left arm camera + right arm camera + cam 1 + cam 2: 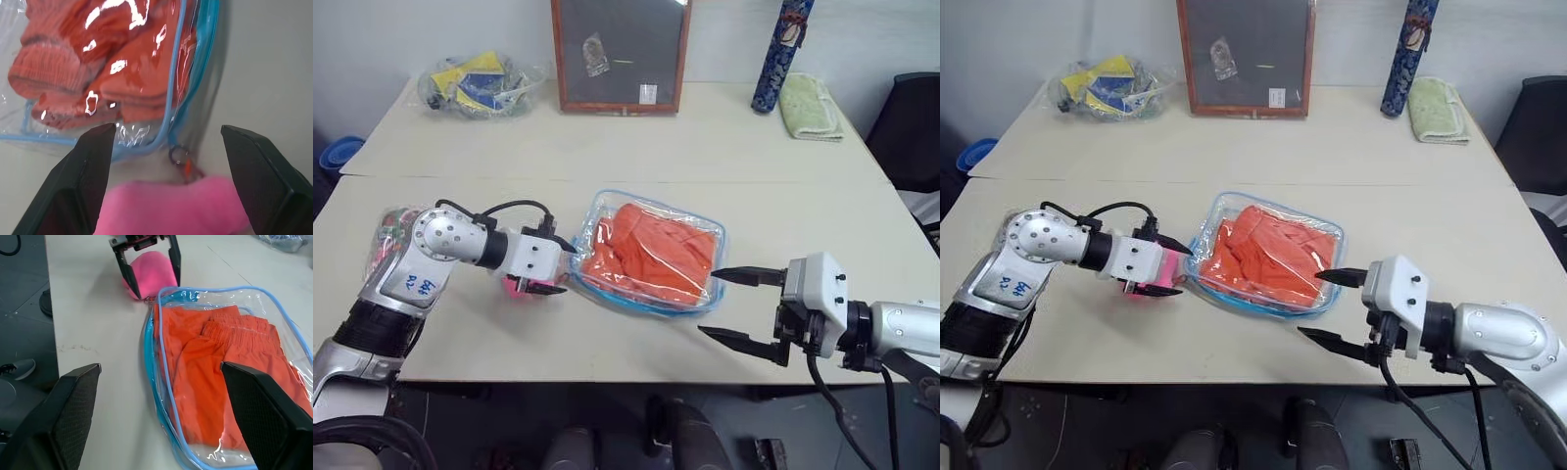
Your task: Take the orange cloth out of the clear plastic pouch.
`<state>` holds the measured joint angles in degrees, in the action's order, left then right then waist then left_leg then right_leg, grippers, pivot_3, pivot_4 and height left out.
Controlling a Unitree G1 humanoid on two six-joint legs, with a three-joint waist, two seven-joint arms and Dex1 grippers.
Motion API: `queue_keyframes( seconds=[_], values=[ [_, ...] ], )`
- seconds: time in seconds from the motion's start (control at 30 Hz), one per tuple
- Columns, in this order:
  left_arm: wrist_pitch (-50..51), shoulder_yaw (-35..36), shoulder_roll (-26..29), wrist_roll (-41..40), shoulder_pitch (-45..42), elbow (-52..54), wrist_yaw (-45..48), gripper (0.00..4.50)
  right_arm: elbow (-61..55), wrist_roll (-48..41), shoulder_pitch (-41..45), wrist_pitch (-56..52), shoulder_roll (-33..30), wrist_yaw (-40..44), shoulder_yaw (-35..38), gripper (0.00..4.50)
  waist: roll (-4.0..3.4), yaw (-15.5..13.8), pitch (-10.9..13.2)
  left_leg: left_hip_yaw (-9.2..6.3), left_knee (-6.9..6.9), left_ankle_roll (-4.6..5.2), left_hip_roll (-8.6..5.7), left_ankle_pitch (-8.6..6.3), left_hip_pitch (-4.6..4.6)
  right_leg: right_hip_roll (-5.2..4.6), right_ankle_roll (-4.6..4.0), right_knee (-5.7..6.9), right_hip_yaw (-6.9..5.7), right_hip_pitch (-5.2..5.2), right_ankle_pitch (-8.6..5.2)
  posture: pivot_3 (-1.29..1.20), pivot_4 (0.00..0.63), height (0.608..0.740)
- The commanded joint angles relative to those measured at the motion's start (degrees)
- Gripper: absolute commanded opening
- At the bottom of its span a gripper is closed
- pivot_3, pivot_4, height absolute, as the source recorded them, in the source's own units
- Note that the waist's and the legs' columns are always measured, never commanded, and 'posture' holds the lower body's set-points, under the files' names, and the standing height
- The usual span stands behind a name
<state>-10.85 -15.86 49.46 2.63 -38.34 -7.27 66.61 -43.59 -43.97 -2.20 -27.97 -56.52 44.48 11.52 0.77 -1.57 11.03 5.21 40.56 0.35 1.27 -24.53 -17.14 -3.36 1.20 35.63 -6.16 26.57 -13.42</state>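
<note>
- Head views: the pouch [651,253] lies flat on the tabletop [607,147] between the two claws, the orange cloth [651,252] inside it.
- Left wrist view: left claw [168,142] spread, straddling the pink ball [171,208] at the pouch's corner.
- Right wrist view: right claw [161,367] spread, empty, one finger over the pouch's edge.

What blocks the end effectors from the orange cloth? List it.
The clear plastic pouch itself: the orange cloth lies sealed inside. The pink fluffy ball sits between the left end effector fingers. One finger of the right end effector is over the pouch's edge.

The blue handwriting on the left arm [414,284] cannot be read.
</note>
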Motion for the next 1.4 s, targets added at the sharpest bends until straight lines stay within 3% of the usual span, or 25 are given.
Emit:
queue_keyframes(
  seconds=[0.03,0.13,0.4,0.47,0.57,0.73,0.97,1.07,1.23,1.4],
  values=[
    [-2.35,0.41,-2.10,0.61,-1.45,-1.92,-0.96,3.66,-2.47,0.63,-0.73,0.02,0.93,-0.62,1.66,4.06,0.00,0.02,0.00,0.00,0.00,0.04,0.00,-0.01,0.00,0.00,0.02,0.00,0.00,0.00,0.01,0.00,0.150,0.740],
    [-2.65,0.57,-3.08,0.61,-1.22,-2.75,-0.17,3.03,-2.49,1.29,-1.04,0.08,1.30,-0.60,1.88,4.10,0.00,0.05,0.00,0.00,0.04,0.12,-0.03,-0.04,-0.03,-0.03,0.09,-0.04,-0.01,0.00,0.05,0.00,0.150,0.740],
    [-3.01,0.68,-3.63,0.53,-0.45,-3.62,1.22,0.43,-1.90,3.05,-1.05,0.51,2.01,-0.15,1.37,4.10,0.00,0.12,0.00,0.02,0.04,0.13,-0.04,-0.05,0.00,-0.03,0.09,-0.05,0.03,-0.01,0.05,0.00,0.150,0.740],
    [-2.59,0.69,-3.70,0.09,-0.23,-3.66,1.81,0.02,-1.86,3.46,-1.01,0.52,2.17,-0.06,1.22,4.10,0.00,0.12,0.00,0.02,0.05,0.13,-0.04,-0.05,0.00,-0.03,0.09,-0.04,0.02,-0.01,0.05,0.00,0.150,0.740],
    [1.23,0.74,-3.63,-2.48,0.77,-2.78,4.69,0.02,-1.89,3.72,-1.14,0.39,2.37,0.10,1.30,4.10,0.00,0.16,0.00,0.01,0.05,0.13,-0.04,-0.05,0.00,-0.03,0.09,-0.02,0.02,-0.02,0.05,0.00,0.150,0.740],
    [21.59,4.36,-5.87,-14.70,3.92,5.02,6.90,0.02,-1.98,4.51,-1.15,0.20,2.54,-0.05,1.40,4.10,0.00,0.21,0.00,0.00,0.07,0.13,-0.02,-0.05,0.00,-0.01,0.09,0.00,0.02,-0.02,0.05,0.00,0.150,0.740],
    [46.82,6.63,-19.01,-20.25,1.20,11.26,-8.73,0.02,-3.42,10.63,-1.33,-0.85,3.24,-3.19,-2.76,4.10,0.02,-0.21,0.00,-0.20,0.43,0.26,-0.12,-0.11,-0.16,-0.10,0.26,-0.06,0.02,-0.12,0.14,0.00,0.150,0.740],
    [49.72,5.52,-21.38,-20.35,1.71,14.69,-10.91,0.00,-3.01,12.21,-1.32,-2.30,5.21,-5.74,-4.87,3.46,0.02,0.25,0.00,-0.17,0.40,0.27,-0.13,-0.11,-0.14,-0.10,0.27,-0.01,0.04,-0.11,0.15,0.00,0.150,0.740],
    [49.70,3.62,-21.46,-19.60,2.61,16.99,-11.33,0.00,0.60,16.64,2.68,-4.44,9.25,-10.67,-8.95,1.70,0.02,0.35,0.00,-0.07,0.39,0.16,-0.08,-0.09,-0.05,-0.08,0.18,-0.04,0.10,-0.09,0.09,0.00,0.150,0.740],
    [47.57,2.27,-20.08,-18.40,2.97,16.87,-10.61,0.00,6.93,21.47,6.61,-2.96,11.06,-10.42,-12.26,1.70,0.01,0.21,-0.01,-0.06,0.43,0.16,-0.11,-0.09,-0.02,-0.10,0.17,-0.01,0.14,-0.08,0.09,0.00,0.150,0.740]
  ],
)
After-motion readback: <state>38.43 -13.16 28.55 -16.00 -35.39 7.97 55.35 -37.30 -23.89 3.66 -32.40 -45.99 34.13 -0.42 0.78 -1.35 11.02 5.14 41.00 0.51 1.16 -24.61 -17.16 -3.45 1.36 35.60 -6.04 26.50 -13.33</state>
